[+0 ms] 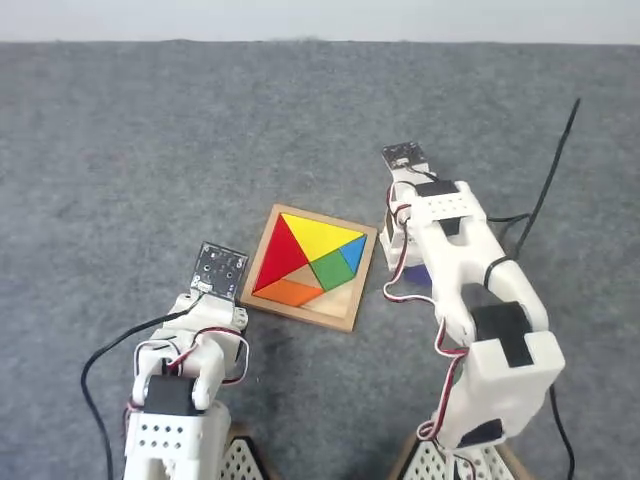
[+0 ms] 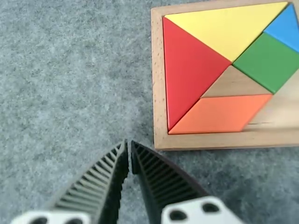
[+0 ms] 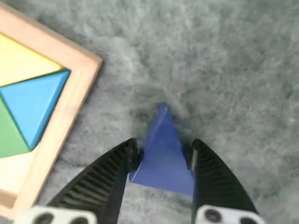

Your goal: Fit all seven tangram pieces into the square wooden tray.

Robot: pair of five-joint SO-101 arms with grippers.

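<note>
Tray (image 1: 310,315) holds five pieces. Your right gripper (image 3: 163,150) grasps the dark blue triangle (image 3: 162,161) just beside its edge. Your left gripper (image 2: 129,150) is clenched, empty.

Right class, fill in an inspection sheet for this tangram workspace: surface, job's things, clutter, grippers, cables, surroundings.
Surface: grey felt-like cloth.
Job's things: wooden tray holds five coloured pieces, with bare gaps; dark blue triangle outside, beside it.
Clutter: nothing seen.
Grippers: left gripper jaws shut, over cloth by the tray's corner; right gripper jaws shut on the dark blue triangle.
Cables: black cable trails from each arm.
Surroundings: pale strip beyond cloth's far edge.
</note>
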